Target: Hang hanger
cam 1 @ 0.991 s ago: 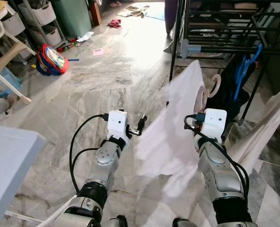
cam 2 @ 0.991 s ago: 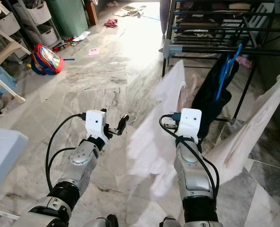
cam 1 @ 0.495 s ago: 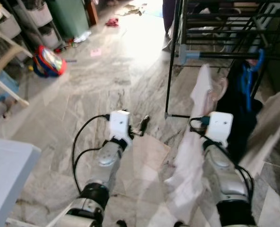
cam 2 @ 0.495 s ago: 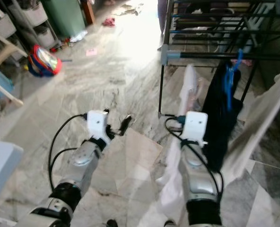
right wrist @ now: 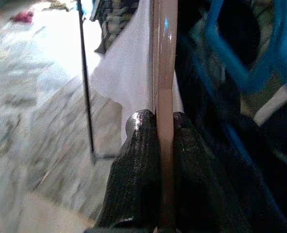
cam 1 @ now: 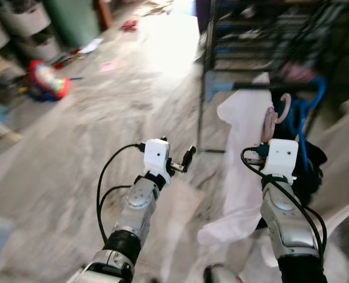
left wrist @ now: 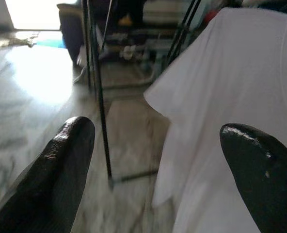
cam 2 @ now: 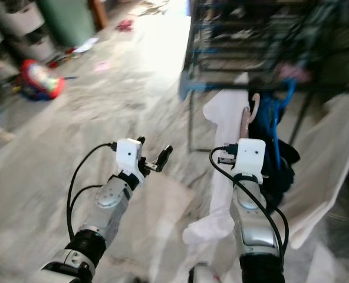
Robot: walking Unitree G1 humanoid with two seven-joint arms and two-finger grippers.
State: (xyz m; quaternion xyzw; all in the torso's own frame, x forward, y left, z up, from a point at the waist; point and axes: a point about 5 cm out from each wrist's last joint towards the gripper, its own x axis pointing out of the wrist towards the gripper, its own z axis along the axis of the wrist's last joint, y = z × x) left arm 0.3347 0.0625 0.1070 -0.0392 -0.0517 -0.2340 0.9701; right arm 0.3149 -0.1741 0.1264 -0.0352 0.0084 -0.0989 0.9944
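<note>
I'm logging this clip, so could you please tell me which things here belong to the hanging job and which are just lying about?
Job: pink hanger clamped in the right gripper, its white shirt, the black drying rack.
Lying about: colourful bag, red cloth, pink paper; open left gripper idle.

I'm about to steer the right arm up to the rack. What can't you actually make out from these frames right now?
- Right gripper, shut on the pinkish-tan plastic hanger: in the eye views its white wrist housing hides the fingers.
- Hanger hook: motion blur leaves its gap to the black metal drying rack unclear.
- White cloth draped on the hanger: covers the hanger's arms.
- Blue hanger with dark garment: cut off by the right wrist view's edge.
- Left gripper: open, holding nothing.
</note>
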